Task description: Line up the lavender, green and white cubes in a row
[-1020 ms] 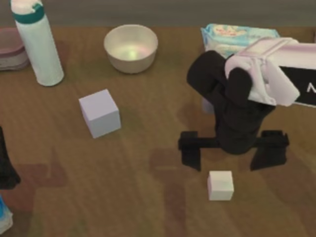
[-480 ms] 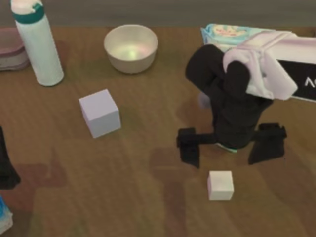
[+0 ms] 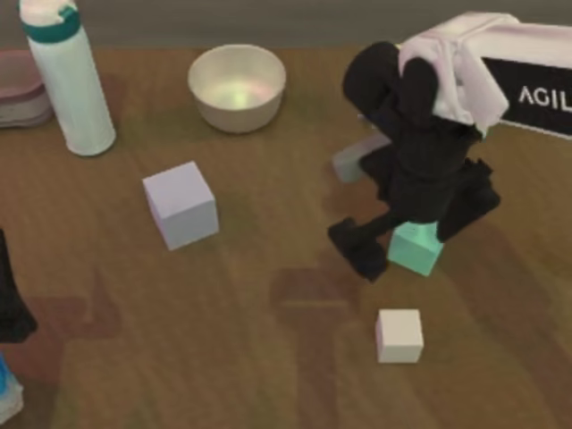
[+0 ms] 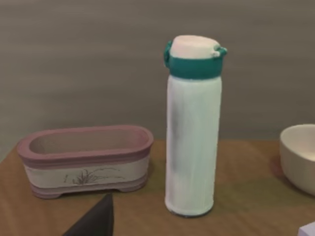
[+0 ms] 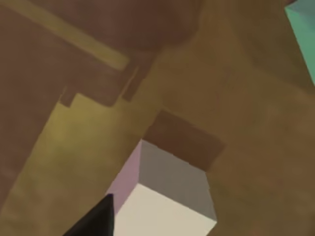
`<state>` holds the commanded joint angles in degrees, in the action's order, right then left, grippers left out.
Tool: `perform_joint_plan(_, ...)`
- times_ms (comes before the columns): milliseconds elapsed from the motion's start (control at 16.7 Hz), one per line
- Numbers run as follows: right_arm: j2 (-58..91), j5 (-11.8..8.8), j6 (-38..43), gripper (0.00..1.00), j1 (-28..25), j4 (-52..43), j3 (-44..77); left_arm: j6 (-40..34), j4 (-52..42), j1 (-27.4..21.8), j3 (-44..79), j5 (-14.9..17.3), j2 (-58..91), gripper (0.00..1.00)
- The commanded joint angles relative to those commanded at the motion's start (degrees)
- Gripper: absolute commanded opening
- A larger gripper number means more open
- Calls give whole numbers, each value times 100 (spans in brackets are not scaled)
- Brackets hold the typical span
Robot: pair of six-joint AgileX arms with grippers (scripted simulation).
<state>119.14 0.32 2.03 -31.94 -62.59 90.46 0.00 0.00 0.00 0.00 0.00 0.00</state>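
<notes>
The right gripper (image 3: 407, 239), wide apart earlier, is still open, the green cube (image 3: 414, 248) free on the table; white cube (image 3: 399, 335) near, bowl (image 3: 237, 87) beyond.

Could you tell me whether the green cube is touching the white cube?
Apart. The top view shows bare wood between the green cube, resting on the table, and the white cube below it.

cream bowl (image 3: 237, 87), teal-banded bottle (image 3: 64, 79), pink planter (image 4: 84, 160)
</notes>
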Motion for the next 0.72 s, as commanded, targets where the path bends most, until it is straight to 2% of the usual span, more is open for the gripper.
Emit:
perform_joint_plan(180, 373, -21, -1594, 100, 280, -178, 474, 0, 0, 0, 0, 0, 0, 100)
perform_joint_plan(360, 637, -25, -2835, 100, 526, -290, 882, 0, 0, 0, 0, 0, 0, 100)
perform_joint_plan(540, 760, -17, -3533, 100, 703, -325, 1157, 0, 0, 0, 0, 0, 0, 100)
perform_joint_plan(720, 773, -13, -3695, 100, 749, -322, 1222, 0, 0, 0, 0, 0, 0, 100)
